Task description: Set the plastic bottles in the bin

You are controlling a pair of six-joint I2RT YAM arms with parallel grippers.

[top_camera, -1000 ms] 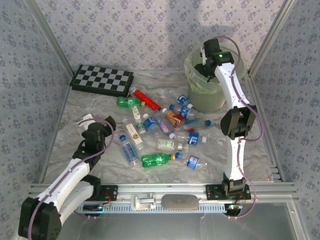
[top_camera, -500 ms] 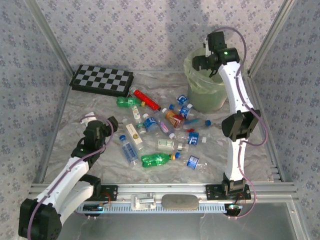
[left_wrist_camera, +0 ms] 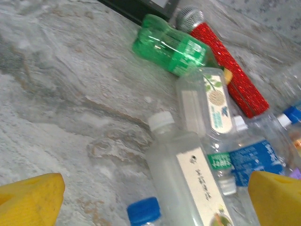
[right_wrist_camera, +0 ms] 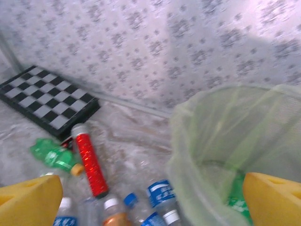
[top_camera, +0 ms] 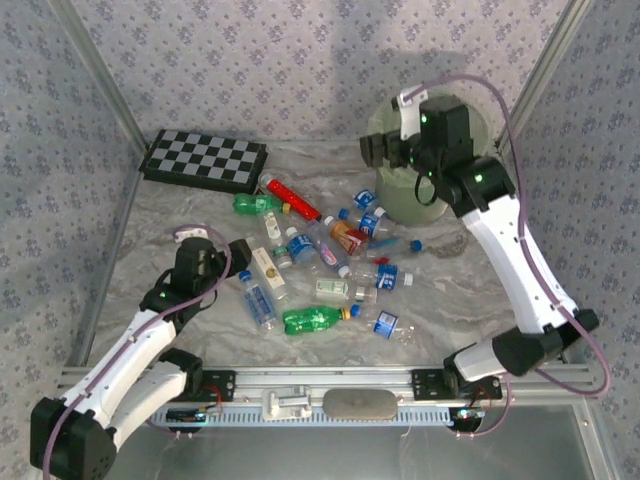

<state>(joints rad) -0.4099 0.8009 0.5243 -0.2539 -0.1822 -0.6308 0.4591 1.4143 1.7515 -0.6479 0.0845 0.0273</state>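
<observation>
Labels first: nothing is reading cleanly. In the left wrist view the white-capped bottle [left_wrist_camera: 188, 183] is showing a cream label with small dark print. The clear bottle [left_wrist_camera: 207, 106] behind it is showing a pale label with a green leaf mark. The blue-labelled bottle [left_wrist_camera: 249, 162] is showing white lettering. All three are too blurred to read.

Orientation: the white-capped bottle is lying flat on a diagonal, cap pointing up-left in that view. The far green bottle [left_wrist_camera: 171, 49] is lying flat with its cap end against the red stick [left_wrist_camera: 230, 77]. The stick is lying diagonally, silver end toward the checkerboard [top_camera: 205, 160]. In the top view the near green bottle [top_camera: 318, 318] is lying left-right, cap to the right, at the near edge of the pile.

Location: the plastic bottles [top_camera: 298, 243] are lying scattered mid-table [top_camera: 150, 250], between the checkerboard and the bin [top_camera: 400, 205]. The bin is standing upright at the far right. Something green is showing at its bottom in the right wrist view, probably a bottle, but it's too blurred to call.

The left gripper [left_wrist_camera: 153, 197] is hovering low at the pile's left edge with its jaws spread wide, not gripping. The white-capped bottle is lying below the gap.
The right gripper [top_camera: 381, 150] is hanging above the table just left of the bin's rim, jaws wide apart, holding nothing.
</observation>
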